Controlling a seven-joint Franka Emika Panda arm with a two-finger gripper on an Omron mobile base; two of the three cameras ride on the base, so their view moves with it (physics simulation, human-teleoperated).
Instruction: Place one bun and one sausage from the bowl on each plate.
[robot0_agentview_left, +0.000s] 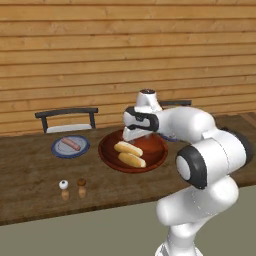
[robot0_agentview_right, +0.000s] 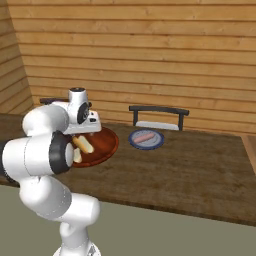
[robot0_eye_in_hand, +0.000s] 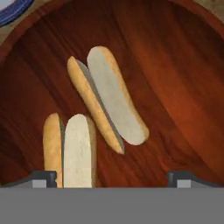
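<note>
Open, empty hand (robot0_eye_in_hand: 111, 177) hovers over the bowl (robot0_eye_in_hand: 183, 87); the centre-frame bun (robot0_eye_in_hand: 107, 98) could roll aside under off-centre fingers.

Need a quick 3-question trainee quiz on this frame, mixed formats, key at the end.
1. True or false: each plate already holds a sausage.
2. How many buns lie in the bowl?
3. The gripper is: A) shut on a bun, B) open above the bowl, C) over a plate.

Key: 1. True: one sausage sits on the left plate, another on the plate right of the bowl. 2. Two. 3. B.
</note>
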